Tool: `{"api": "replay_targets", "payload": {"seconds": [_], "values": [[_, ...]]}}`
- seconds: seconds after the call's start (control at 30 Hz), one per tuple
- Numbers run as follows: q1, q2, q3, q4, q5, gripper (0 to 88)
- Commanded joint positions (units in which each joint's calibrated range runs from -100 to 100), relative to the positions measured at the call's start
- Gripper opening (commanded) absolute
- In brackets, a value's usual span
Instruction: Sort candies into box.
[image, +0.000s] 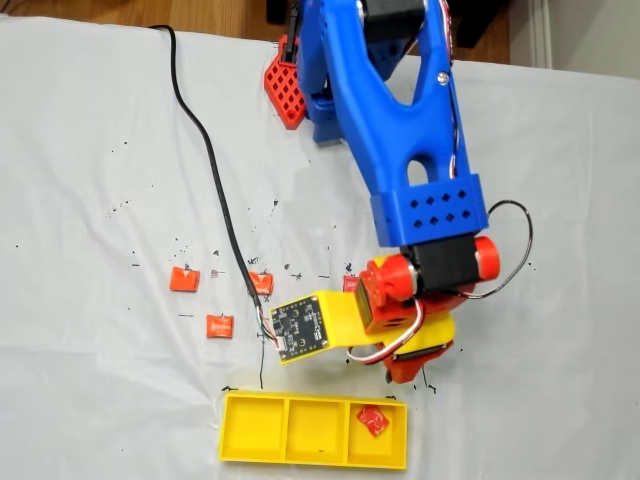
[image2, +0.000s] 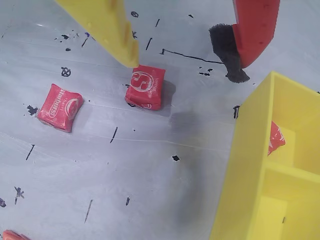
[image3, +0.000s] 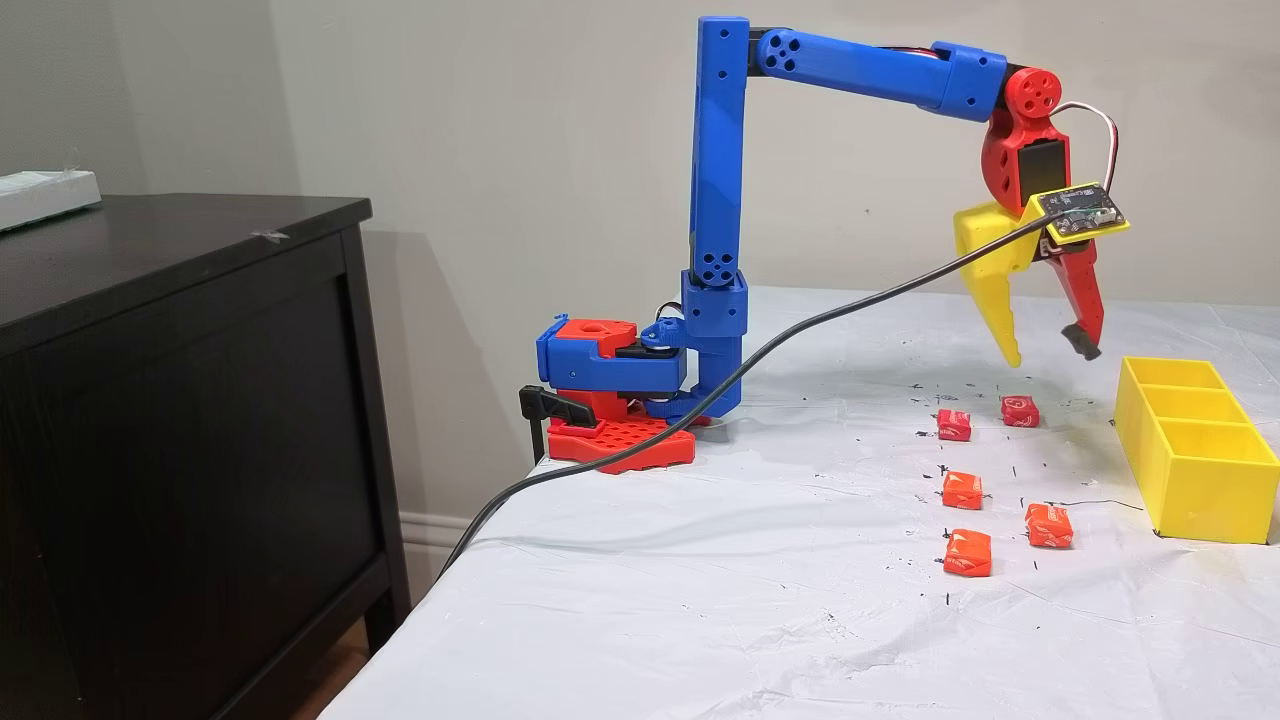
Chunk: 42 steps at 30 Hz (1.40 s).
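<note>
Fixed view from above: blue arm (image: 400, 120) reaches down over the white-covered surface (image: 90, 130). The hand (image: 405, 355) sits just beyond the far edge of the yellow box (image: 285, 458), near its right end, mostly hidden under the wrist motor and the yellow bracket w/ circuit board (image: 302, 327); spread can't be read from here. One red candy (image: 373, 420) lies in the box's right compartment; middle and left compartments hold nothing. Three orange candies (image: 184, 279) lie to the left on the surface, one beside the black cable (image: 215, 180). A bit of red wrapper shows next to the wrist.

Wrist view: yellow finger (image2: 107, 30) top left, red finger (image2: 254, 27) top right, w/ a wide gap between, so the hand is released and grips nothing. The yellow tip overlaps the top edge of a red candy (image2: 145, 88) w/ a white S; it's hovering, not touching. A second red candy (image2: 60, 107) lies further left, apart. Box wall at right, the red candy inside partly visible behind it.

Fixed view from the side: the hand (image3: 1048, 350) hangs clear above the surface, fingers spread, tips pointing down, roughly over the two red candies (image3: 1019, 411). Three orange ones lie nearer the camera. Box (image3: 1190, 470) stands to the right, apart from the loose candies.
</note>
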<state>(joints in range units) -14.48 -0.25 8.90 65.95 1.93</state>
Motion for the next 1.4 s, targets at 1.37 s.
{"api": "replay_targets", "payload": {"seconds": [1.37], "values": [[-2.9, 7.2, 1.6, -4.3, -0.8, 25.2]]}}
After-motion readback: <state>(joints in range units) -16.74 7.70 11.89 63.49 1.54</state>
